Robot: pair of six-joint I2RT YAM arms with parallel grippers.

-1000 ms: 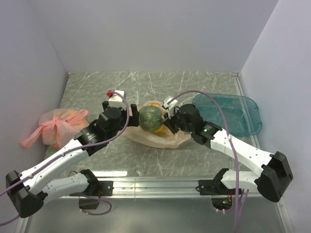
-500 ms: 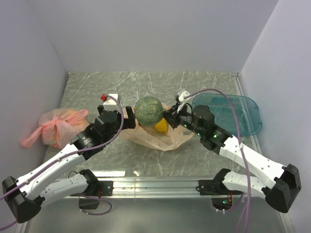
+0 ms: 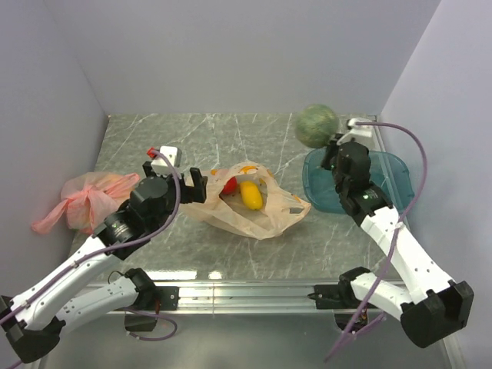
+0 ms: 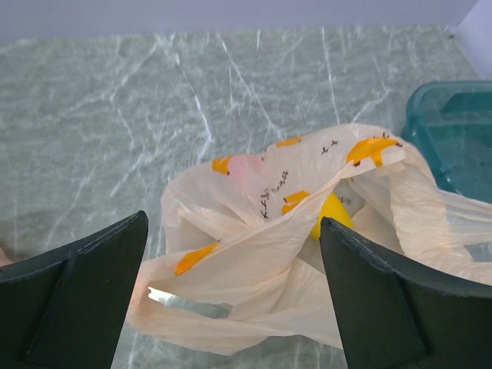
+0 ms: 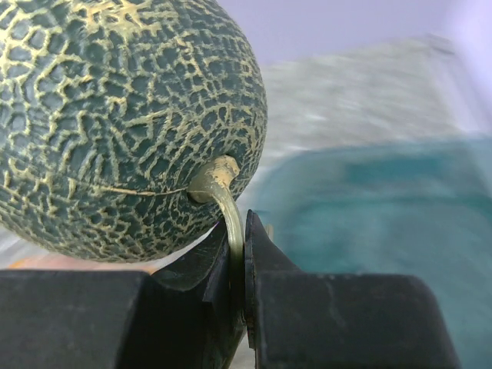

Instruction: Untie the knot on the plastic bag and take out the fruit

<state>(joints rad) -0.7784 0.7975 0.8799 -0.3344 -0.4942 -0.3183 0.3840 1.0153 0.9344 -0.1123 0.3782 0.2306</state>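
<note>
Near the tray (image 3: 396,181), melon (image 3: 316,125) juts beyond right hand (image 5: 243,238) (stem pinched).

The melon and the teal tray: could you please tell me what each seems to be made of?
Melon: matte grey-green rind with raised pale netting; real or imitation, cannot tell. Teal tray: likely moulded plastic, translucent and smooth, with rounded corners.

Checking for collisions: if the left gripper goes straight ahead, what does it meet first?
Most likely the plastic bag, lying just ahead of the open left gripper; how close is unclear.
</note>
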